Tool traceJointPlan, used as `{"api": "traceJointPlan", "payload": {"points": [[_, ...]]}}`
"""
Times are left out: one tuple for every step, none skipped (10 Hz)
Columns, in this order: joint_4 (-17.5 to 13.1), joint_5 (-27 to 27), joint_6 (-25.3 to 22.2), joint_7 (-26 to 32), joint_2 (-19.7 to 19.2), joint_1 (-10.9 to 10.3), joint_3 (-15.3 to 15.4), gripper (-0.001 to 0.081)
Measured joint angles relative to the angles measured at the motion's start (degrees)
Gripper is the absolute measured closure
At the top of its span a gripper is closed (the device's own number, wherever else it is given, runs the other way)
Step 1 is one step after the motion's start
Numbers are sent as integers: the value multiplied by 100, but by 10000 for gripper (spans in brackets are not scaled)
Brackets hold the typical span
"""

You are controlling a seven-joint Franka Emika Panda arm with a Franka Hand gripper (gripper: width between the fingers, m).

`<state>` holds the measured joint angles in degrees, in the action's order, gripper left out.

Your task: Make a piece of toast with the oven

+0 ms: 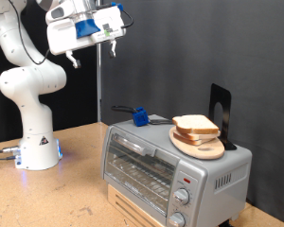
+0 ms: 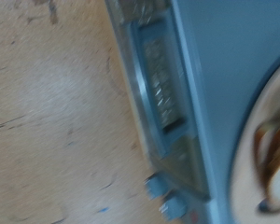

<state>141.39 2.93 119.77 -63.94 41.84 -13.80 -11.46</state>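
The gripper (image 1: pixel 112 43) hangs high above the worktop (image 1: pixel 71 194), well apart from everything, holding nothing; its fingers are open. Below it, toward the exterior view's right, the oven (image 1: pixel 170 168) stands with its glass door shut. The toast (image 1: pixel 194 125) lies with a second slice on a round board (image 1: pixel 201 145) on top of the oven, not inside. The blurred wrist view looks down on the oven (image 2: pixel 177 103) and the board's edge. By this showing the task has barely begun: door unopened, bread unloaded, knobs (image 1: pixel 183 198) seemingly untouched.
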Motion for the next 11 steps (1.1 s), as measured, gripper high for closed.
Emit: {"api": "traceJointPlan", "payload": {"points": [[-129,318,-459,564,67,-244,-259,-2],[-324,547,-1056,1048,96,-460,-508,-2],[-529,692,-1623,1544,67,-664,-741,-2],[-650,718,-1857,1894,0,-803,-916,-2],[-694,722,-1881,2110,-130,-892,-986,-2],[-691,722,-1865,2039,-118,-876,-979,-2],[-674,873,-1867,2061,-66,-877,-985,-2],[-618,993,-1757,2070,46,-875,-986,-2],[-489,1007,-1465,2069,156,-866,-981,-2],[-327,1001,-1135,2068,185,-850,-981,-2],[-193,965,-819,2070,134,-831,-994,-2]]}}
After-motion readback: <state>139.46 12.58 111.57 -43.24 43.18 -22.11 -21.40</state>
